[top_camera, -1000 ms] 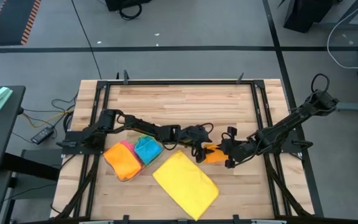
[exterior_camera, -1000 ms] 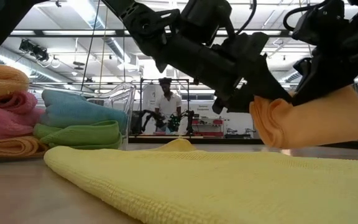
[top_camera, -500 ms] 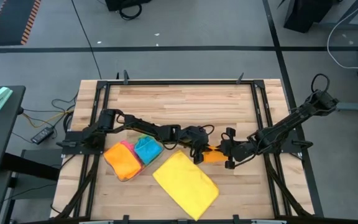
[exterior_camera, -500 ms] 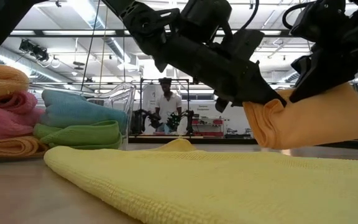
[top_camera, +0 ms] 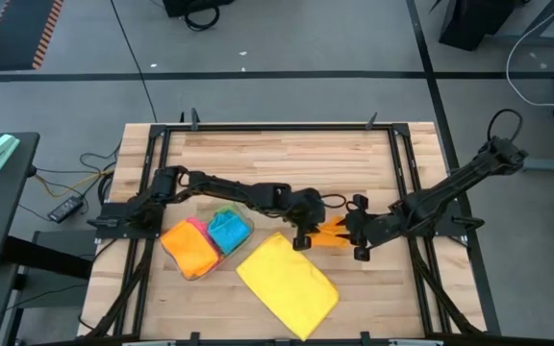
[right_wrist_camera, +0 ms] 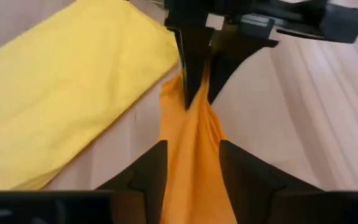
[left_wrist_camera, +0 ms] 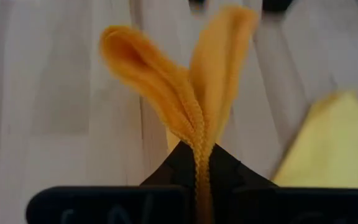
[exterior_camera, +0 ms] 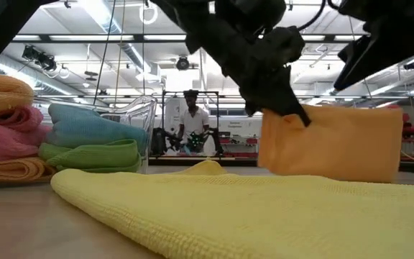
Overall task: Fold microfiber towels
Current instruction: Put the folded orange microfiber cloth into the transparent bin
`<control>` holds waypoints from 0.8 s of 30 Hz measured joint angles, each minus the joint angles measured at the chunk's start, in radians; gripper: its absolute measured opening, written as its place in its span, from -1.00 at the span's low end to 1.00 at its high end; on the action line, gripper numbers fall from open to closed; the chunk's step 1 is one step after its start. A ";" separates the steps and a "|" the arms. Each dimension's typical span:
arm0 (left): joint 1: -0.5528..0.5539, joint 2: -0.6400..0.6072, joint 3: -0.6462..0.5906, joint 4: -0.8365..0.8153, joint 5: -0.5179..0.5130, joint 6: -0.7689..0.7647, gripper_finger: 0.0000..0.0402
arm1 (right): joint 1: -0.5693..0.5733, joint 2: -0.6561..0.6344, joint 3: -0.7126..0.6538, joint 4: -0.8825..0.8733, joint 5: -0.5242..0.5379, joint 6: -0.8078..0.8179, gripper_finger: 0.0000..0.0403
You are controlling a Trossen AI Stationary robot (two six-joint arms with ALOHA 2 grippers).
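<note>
**High view: orange towel held off the table between both grippers**

The wooden table [top_camera: 287, 159] sits in a dark metal frame on a grey floor with cables trailing off its left edge. In the low view the room behind is a bright hall with ceiling lights, and a person [exterior_camera: 192, 122] stands far back.

The orange towel [top_camera: 331, 234] hangs above the table's middle, right of centre, its long axis running left to right between the two grippers. It is a soft, folded, plain orange cloth, hanging as a flat panel in the low view.

The left gripper [top_camera: 303, 231] is pinched tight on the towel's left end; the doubled edge runs between its fingers. The right gripper [top_camera: 361, 234] stands at the other end with its fingers parted either side of the cloth.

A yellow towel [top_camera: 287, 284] lies flat and diagonal near the front edge. Folded towels [top_camera: 206, 242] are stacked at front left, inside a clear tray [exterior_camera: 136, 115]
</note>
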 joint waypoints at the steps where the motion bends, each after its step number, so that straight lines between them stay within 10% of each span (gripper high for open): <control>1: 0.000 0.000 0.019 -0.050 0.002 0.019 -0.91 | 0.005 -0.007 0.003 -0.003 0.000 0.000 -0.21; 13: -0.022 -0.044 0.223 -0.587 0.040 0.191 -0.91 | 0.089 -0.040 -0.001 -0.117 0.148 0.121 -0.22; 24: 0.027 -0.052 0.360 -1.050 0.464 0.114 -0.91 | 0.125 -0.037 -0.001 -0.115 0.221 0.112 -0.28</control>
